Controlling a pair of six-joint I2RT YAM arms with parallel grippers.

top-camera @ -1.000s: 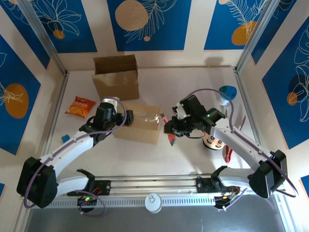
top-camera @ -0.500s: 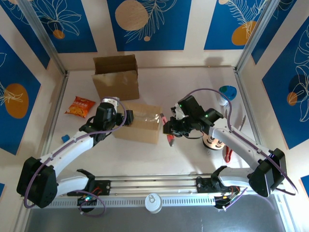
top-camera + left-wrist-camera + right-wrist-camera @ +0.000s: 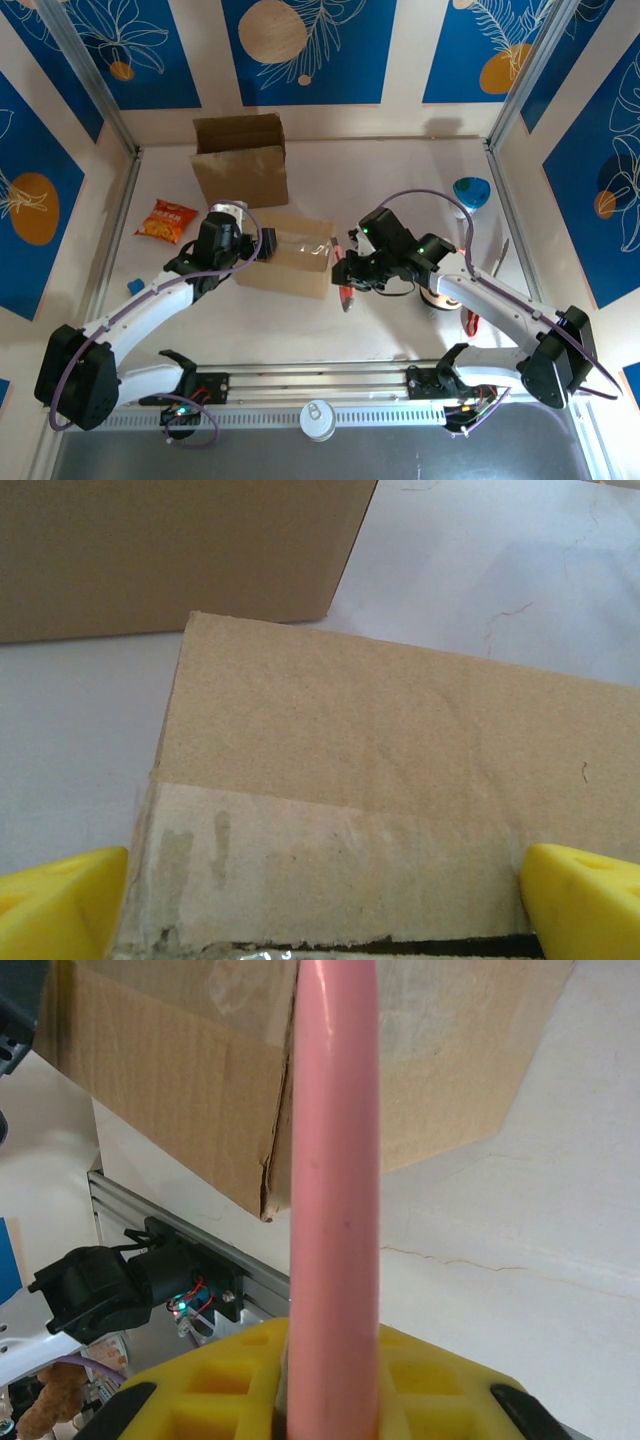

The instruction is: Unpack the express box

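Tabletop point(image 3: 400, 180) open beyond express box point(image 3: 288, 262), pink tool point(image 3: 335, 1210) at its right edge

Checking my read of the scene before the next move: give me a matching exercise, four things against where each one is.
Things:
1. taped box
2. pink tool
3. snack bag
4. open box

Places:
a. farthest back, standing upright
b. clamped in the right gripper
c. far left, lying flat
d. between the fingers of the left gripper

Pairs: 1-d, 2-b, 3-c, 4-a
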